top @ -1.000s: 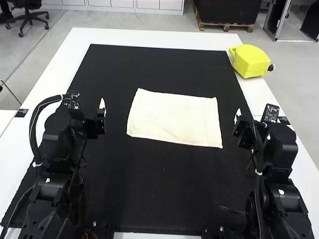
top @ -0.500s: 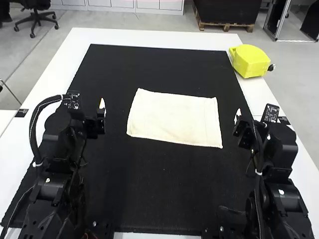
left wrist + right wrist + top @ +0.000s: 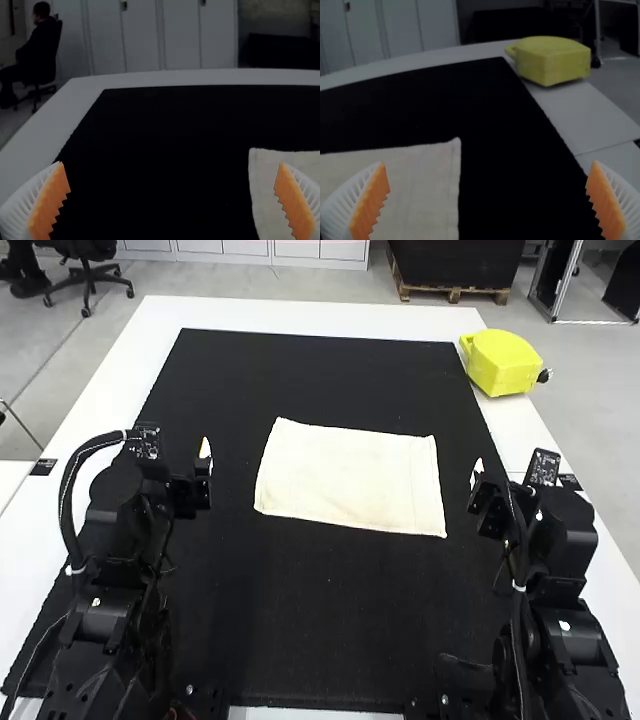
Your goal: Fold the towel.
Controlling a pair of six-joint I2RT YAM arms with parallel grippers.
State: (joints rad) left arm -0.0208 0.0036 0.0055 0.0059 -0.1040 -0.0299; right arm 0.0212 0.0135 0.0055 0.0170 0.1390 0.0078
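High view, left to right: left gripper (image 3: 171, 175), fingers parted, empty; cream towel (image 3: 350, 477), lying flat on black mat (image 3: 320, 630); right gripper (image 3: 490, 175), likewise parted, empty. Progress, as judged: no fold discernible, the whole folding apparently outstanding.

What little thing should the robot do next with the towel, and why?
Probably bring the left gripper and right gripper to the two near corners of the towel, ready to pinch them. The towel lies flat on the mat, and both grippers, one on either side of it, are open and empty.
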